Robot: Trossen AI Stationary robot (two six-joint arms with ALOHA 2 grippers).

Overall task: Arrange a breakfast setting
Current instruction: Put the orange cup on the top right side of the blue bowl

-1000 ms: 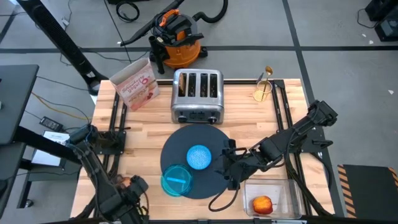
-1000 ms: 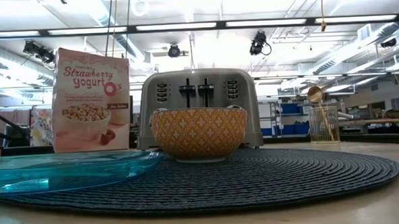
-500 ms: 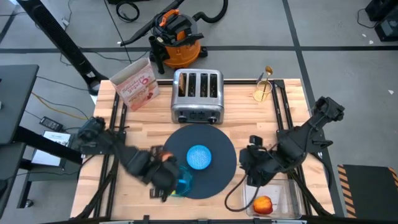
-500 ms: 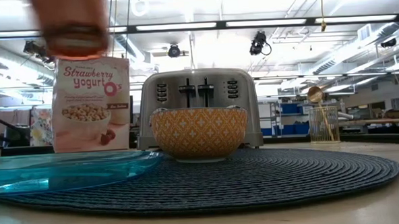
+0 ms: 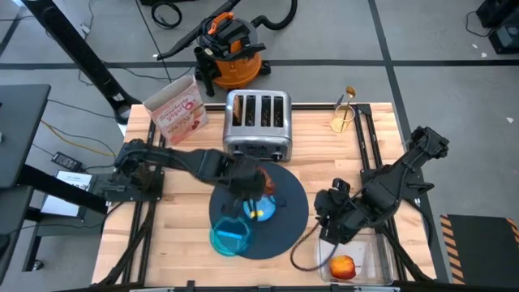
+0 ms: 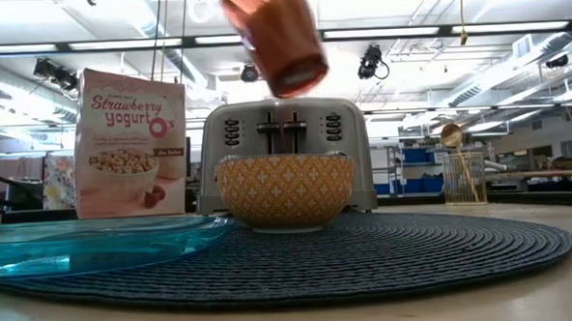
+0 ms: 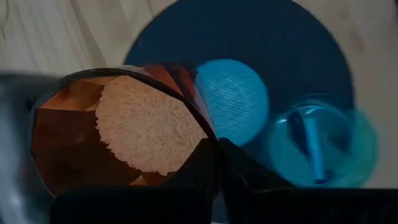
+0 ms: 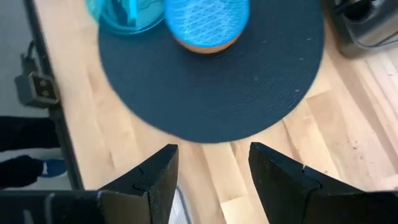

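My left gripper [image 5: 253, 185] is shut on a copper cup [image 6: 281, 40] in the air over the round dark slate-blue mat [image 5: 284, 212], just above the small blue bowl [image 5: 261, 211]. The bowl stands on the mat. The blue plate [image 5: 229, 238] lies on the mat's near-left edge. My right gripper [image 5: 328, 217] is open and empty, right of the mat. The red apple [image 5: 342, 266] lies in a clear tray. The gold spoon [image 5: 349, 96] stands in a wire holder. Toast shows in the toaster's leftmost slot. My left gripper holds the cup [image 7: 118, 130] between its two fingers by its side wall [image 7: 196, 134]. One dark finger [image 7: 221, 171] lies against the outside; the other side is blurred. The cup is lifted clear and tilted, its mouth toward the wrist camera.
The steel four-slot toaster [image 5: 258, 123] stands behind the mat and the pink-and-white cereal box [image 5: 174, 109] at the far left. The wire holder [image 5: 342, 120] is at the far right and the clear tray [image 5: 357, 258] at the near right. Bare wood lies left of the mat.
My left gripper has carried the cup from the table's near-left corner up and toward the right and far side, over the plate to above the bowl. My right gripper has drawn back from the mat's right edge toward the table's right, then kept still.
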